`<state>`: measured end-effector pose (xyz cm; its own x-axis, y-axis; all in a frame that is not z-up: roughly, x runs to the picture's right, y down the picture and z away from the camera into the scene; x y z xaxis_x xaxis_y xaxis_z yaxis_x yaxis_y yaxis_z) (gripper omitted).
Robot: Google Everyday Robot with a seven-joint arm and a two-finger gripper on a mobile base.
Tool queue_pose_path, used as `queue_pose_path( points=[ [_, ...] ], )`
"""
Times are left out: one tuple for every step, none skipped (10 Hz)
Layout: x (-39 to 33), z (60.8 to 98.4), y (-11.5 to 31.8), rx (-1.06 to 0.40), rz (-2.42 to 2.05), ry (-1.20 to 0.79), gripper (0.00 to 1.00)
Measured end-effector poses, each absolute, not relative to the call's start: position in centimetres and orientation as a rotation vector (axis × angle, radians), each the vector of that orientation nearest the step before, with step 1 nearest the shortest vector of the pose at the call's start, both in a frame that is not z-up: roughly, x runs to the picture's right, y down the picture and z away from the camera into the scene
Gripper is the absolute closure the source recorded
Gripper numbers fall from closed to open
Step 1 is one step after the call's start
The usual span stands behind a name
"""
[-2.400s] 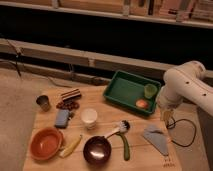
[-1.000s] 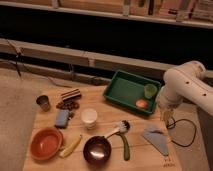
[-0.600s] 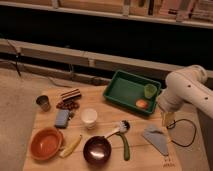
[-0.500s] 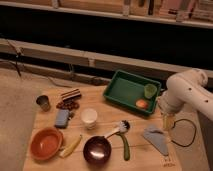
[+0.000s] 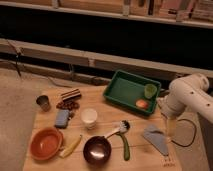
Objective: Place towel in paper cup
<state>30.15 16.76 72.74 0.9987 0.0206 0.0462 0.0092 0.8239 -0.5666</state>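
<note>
A grey towel [image 5: 156, 139] lies flat on the wooden table [image 5: 140, 157] near its right front corner. A white paper cup [image 5: 89, 118] stands upright near the middle of the table, well to the left of the towel. My gripper [image 5: 168, 131] hangs down from the white arm [image 5: 186, 96] at the right. It is well above the table, by the towel's right edge and holds nothing that I can see.
A green tray [image 5: 122, 89] at the back holds a green cup [image 5: 150, 90] and an orange item [image 5: 142, 103]. A dark bowl [image 5: 97, 150], white-handled brush, green vegetable, banana [image 5: 71, 146], orange bowl [image 5: 46, 142], blue-grey sponge [image 5: 62, 118] and metal cup [image 5: 43, 103] lie to the left.
The arm has moved down and to the right, bringing the gripper lower toward the towel. The towel and the cup have not moved.
</note>
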Motion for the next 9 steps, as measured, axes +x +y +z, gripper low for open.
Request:
queue_pose_path(
  points=[
    [30.0, 73.6, 17.4, -0.603, -0.001, -0.056, 0.00],
    [29.8, 74.0, 17.6, -0.601, -0.008, -0.060, 0.00],
    [29.8, 74.2, 17.8, -0.603, -0.007, -0.059, 0.00],
    [30.1, 74.6, 18.3, -0.607, -0.008, -0.063, 0.00],
    [30.2, 75.0, 18.6, -0.610, -0.014, -0.070, 0.00],
    [30.4, 75.7, 19.3, -0.613, -0.018, -0.074, 0.00],
    [30.5, 76.6, 20.4, -0.616, -0.021, -0.079, 0.00],
    [30.3, 77.1, 21.2, -0.622, -0.028, -0.084, 0.00],
    [29.7, 77.4, 22.2, -0.630, -0.036, -0.091, 0.00]
  ],
)
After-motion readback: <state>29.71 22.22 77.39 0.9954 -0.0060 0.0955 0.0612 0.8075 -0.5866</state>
